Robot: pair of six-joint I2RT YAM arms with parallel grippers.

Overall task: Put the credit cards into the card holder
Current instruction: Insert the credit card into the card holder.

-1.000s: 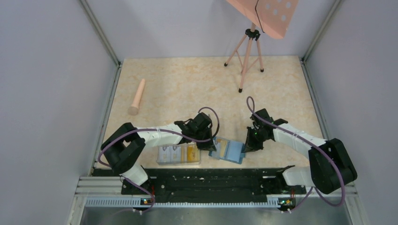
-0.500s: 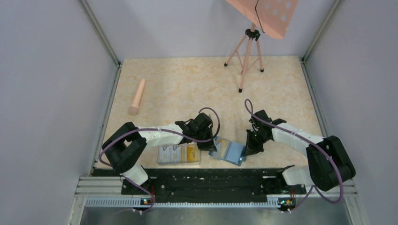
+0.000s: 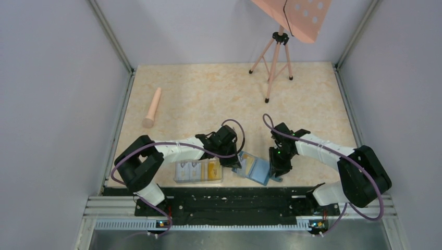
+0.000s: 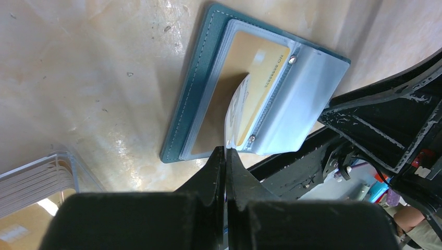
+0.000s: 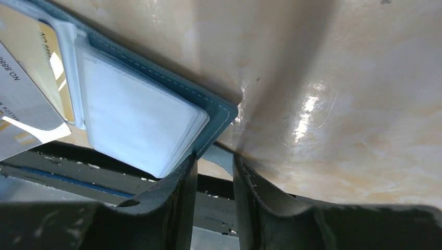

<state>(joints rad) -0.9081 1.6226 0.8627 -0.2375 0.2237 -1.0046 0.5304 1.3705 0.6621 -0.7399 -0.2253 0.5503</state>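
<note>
Gold card (image 4: pixel 259 62) in card holder (image 4: pixel 195 99): "NO 8888…" along edge, rest unreadable.

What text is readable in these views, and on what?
"NO 8888..." (trailing digits blurred): on the yellow card in the card holder.
"NO 888": on the same card's edge, right wrist view, cut off.
Print on the pale card held by the left gripper: unreadable.

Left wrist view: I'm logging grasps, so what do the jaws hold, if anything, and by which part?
A pale credit card, pinched by its near edge between the shut jaws of the left gripper, over the open card holder.
</note>
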